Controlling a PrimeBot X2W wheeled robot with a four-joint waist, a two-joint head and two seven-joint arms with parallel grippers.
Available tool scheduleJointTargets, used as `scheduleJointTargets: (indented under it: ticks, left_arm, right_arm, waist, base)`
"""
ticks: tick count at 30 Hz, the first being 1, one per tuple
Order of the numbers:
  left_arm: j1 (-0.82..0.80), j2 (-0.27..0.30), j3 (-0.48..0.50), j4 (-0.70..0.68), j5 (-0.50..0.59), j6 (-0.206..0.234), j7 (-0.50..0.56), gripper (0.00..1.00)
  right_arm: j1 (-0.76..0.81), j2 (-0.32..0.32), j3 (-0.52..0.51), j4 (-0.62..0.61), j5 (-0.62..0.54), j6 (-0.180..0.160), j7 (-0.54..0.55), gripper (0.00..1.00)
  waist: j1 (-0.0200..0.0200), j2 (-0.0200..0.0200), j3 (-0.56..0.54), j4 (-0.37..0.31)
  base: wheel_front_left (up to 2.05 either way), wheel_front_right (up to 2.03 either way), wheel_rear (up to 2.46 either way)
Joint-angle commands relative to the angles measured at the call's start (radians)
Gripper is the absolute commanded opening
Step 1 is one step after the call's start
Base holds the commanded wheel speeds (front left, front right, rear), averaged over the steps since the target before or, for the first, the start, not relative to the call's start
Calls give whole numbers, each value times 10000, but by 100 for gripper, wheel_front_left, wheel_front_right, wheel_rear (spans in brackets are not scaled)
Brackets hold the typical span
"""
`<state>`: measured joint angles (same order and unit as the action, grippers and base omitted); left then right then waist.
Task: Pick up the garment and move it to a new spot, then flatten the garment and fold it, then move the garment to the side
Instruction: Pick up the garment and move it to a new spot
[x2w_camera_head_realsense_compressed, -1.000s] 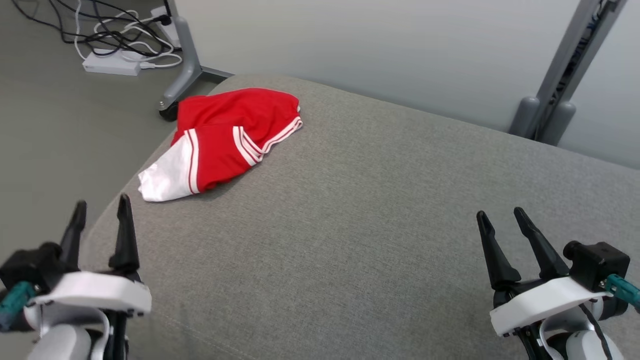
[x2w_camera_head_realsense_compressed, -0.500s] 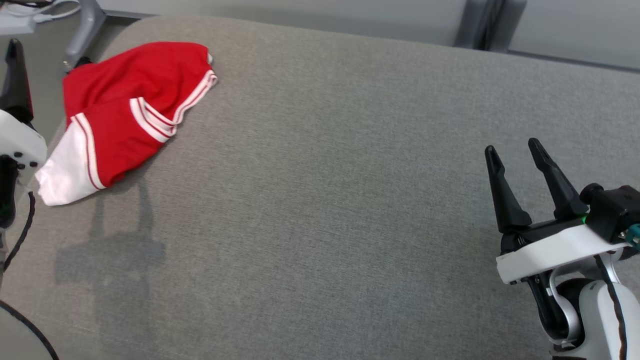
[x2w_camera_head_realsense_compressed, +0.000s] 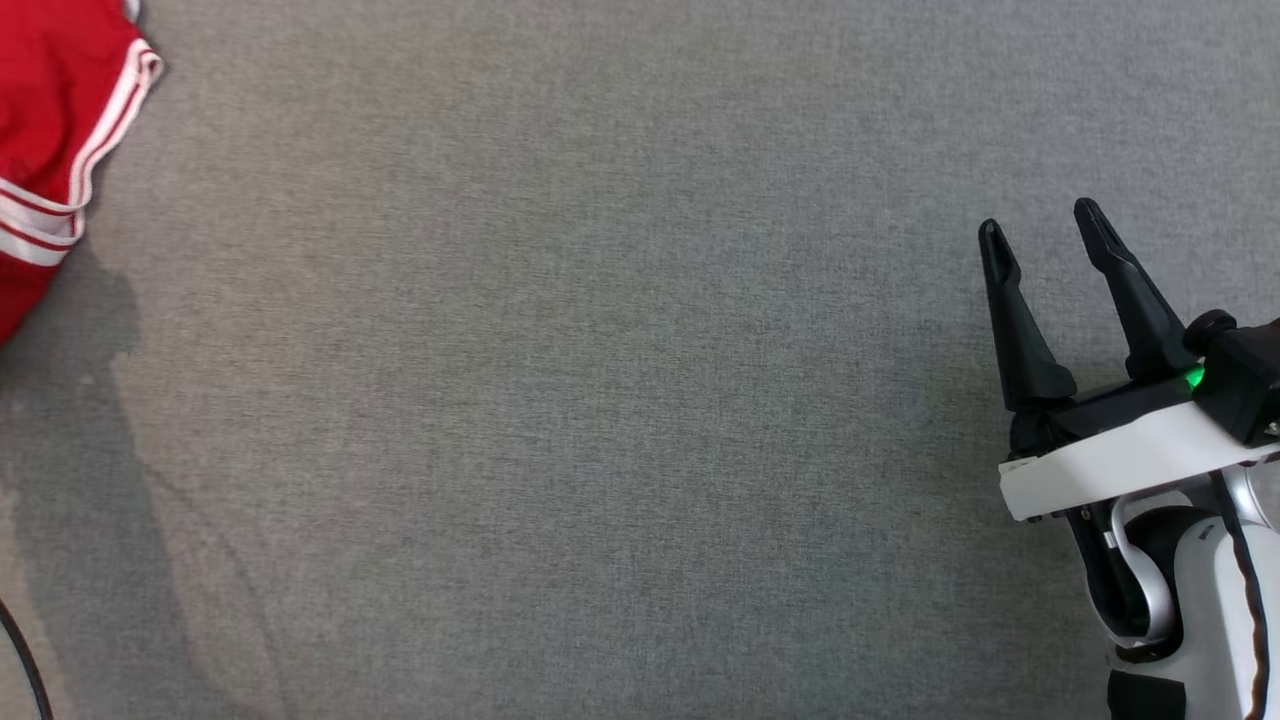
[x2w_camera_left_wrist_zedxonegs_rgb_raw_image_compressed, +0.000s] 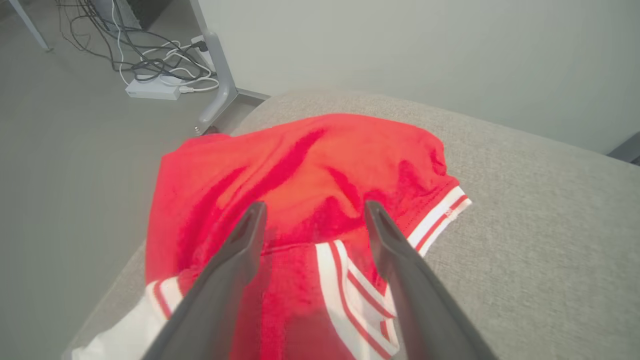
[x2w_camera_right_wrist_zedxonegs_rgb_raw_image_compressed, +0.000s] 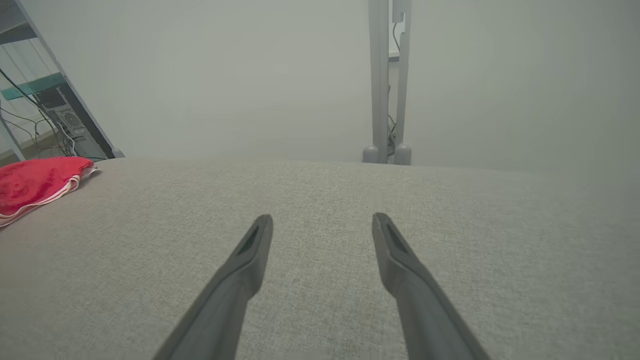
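Garment (x2w_camera_left_wrist_zedxonegs_rgb_raw_image_compressed: 310, 165) — red w/ white striped trim — lies crumpled at the far left corner of the grey cushion (x2w_camera_head_realsense_compressed: 600, 400), close to its edge, w/ floor cables (x2w_camera_left_wrist_zedxonegs_rgb_raw_image_compressed: 150, 65) beyond. Left gripper (x2w_camera_left_wrist_zedxonegs_rgb_raw_image_compressed: 315, 206) hovers right over it, jaws spread wide, nothing between them. Can't tell whether it touches the cloth. Right gripper (x2w_camera_head_realsense_compressed: 1039, 217) sits well apart on the rt side over bare cushion, jaws open too, empty.

Step in hand, as I judge it: the first pick. To do it well — lower the left gripper straight onto the raised bunch of cloth framed by its jaws. Press a bit into the padding so a proper pinch of fabric gets in, not just the top layer, then close fully before lifting. Don't grab low by the cushion's edge; that'd likely drag the rest off the side. Lift enough to clear, then carry toward the open middle, where both arms should reach for flattening.
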<state>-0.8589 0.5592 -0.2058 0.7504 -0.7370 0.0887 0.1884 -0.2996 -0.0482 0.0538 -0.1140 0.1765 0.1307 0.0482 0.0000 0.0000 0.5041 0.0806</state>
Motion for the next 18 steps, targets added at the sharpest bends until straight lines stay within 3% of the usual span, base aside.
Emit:
scheduleJointTargets:
  ticks: [1,11,12,13,14,15,18]
  left_arm:
    - [-159,52,-12,83,-18,-63,76,100]
    - [-163,-80,-298,1114,-156,-50,985,100]
    - [-160,-115,-326,1162,-164,-65,1060,94]
    - [-176,-134,-347,1176,-174,-79,1087,56]
    - [-194,-173,-361,1176,-176,-86,1055,41]
    - [-199,-214,-383,1162,-174,-104,1004,0]
    - [-259,-307,-468,1019,-84,-212,748,0]
  right_arm:
    - [-61,-46,-26,-49,-42,1,-42,100]
    - [-125,-47,62,86,52,1,-142,100]
    - [-152,-48,91,104,59,1,-142,100]
    - [-164,-48,111,124,65,1,-155,100]
    - [-166,-48,135,143,66,1,-169,100]
    - [-169,-46,146,167,65,1,-168,100]
    - [-186,-51,142,221,44,1,-209,100]
  waist:
    - [0,0,363,-296]
    - [0,0,526,-203]
    - [0,0,543,-199]
    - [0,0,555,-194]
    - [0,0,561,-191]
    - [0,0,556,-188]
    - [0,0,478,-185]
  base:
    - [0,0,0]
    - [0,0,0]
    - [0,0,0]
    - [0,0,0]
    - [0,0,0]
    - [0,0,0]
    - [0,0,0]
